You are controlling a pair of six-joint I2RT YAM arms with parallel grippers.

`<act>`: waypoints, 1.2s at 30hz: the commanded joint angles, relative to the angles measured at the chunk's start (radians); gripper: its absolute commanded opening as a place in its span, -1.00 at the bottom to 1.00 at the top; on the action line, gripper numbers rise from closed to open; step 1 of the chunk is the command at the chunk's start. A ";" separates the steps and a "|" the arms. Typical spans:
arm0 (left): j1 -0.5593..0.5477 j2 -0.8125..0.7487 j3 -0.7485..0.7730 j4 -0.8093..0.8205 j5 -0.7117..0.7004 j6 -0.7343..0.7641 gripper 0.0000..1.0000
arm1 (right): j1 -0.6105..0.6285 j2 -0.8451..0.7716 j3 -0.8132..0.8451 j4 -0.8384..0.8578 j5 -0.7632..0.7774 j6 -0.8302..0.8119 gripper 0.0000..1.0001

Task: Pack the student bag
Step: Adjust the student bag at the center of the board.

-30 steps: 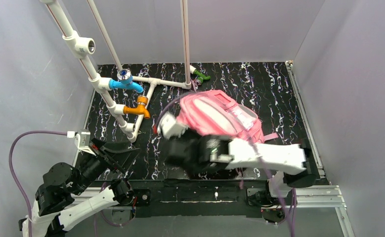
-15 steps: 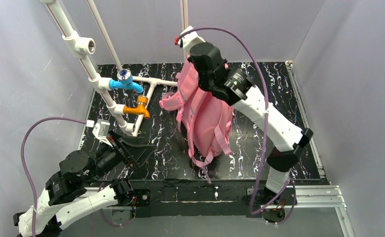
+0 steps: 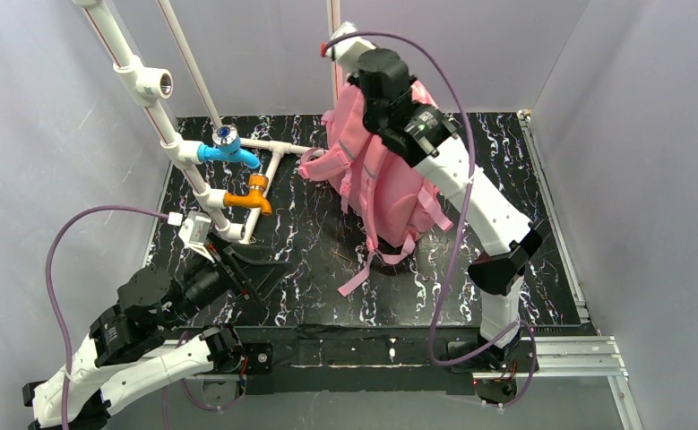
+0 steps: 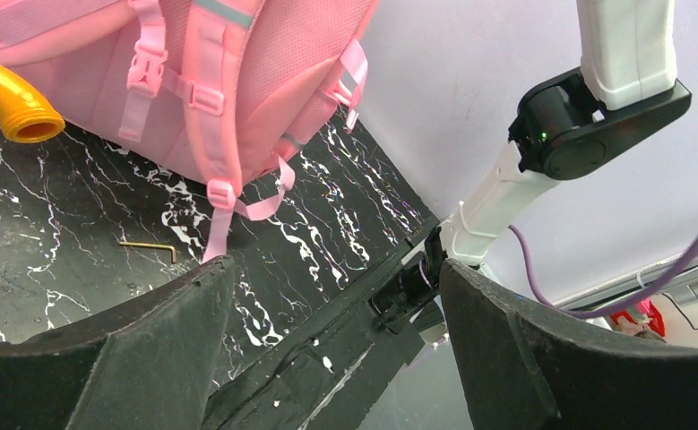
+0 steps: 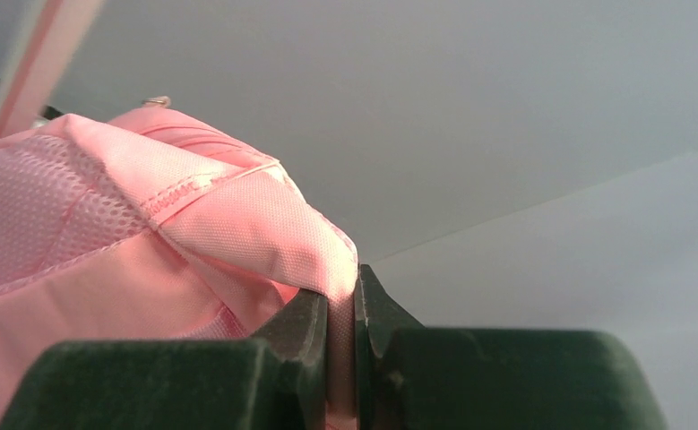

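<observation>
Much of the student bag's (image 3: 383,184) top end is hidden in the overhead view by the right arm's wrist, so the right pincer (image 5: 340,327) shows only in its own camera. The bag's opening and inside cannot be seen in any view, and nothing tells whether it holds anything. Its back panel and padded shoulder straps face the near edge; the front pockets are turned away. Whether its lower end rests on the table (image 3: 506,152) or hangs just above it is not clear.

The bag hangs upright over the middle of the table toward the far edge, with a loose strap end trailing toward the near edge. A small bent metal key (image 4: 149,248) lies on the table just beside that strap.

The right pincer is clenched on a fold of pink fabric at the bag's top, jaws almost together with only the cloth between them. The left pincer (image 4: 334,269) is spread wide and grasps nothing, high over the near-left part of the table, well apart from the bag. An orange pipe fitting (image 4: 13,107) sits at the left, in front of the bag in the left wrist view.
</observation>
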 commanded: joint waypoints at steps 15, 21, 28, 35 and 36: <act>0.002 -0.008 0.149 -0.032 -0.014 0.092 0.67 | -0.092 -0.389 -0.529 0.107 -0.621 0.563 -0.15; 0.001 0.070 0.291 -0.060 0.102 0.294 0.67 | -0.093 -0.342 -0.392 -0.001 -0.622 0.629 0.70; 0.002 0.153 0.418 -0.072 0.100 0.464 0.82 | -0.092 -0.376 -0.274 -0.078 -0.743 0.700 0.97; 0.003 0.205 0.522 -0.078 0.070 0.564 0.89 | -0.093 -0.450 -0.256 -0.054 -0.787 0.817 0.97; 0.002 0.210 0.543 -0.073 0.038 0.580 0.92 | -0.092 -0.473 -0.264 -0.048 -0.722 0.844 0.97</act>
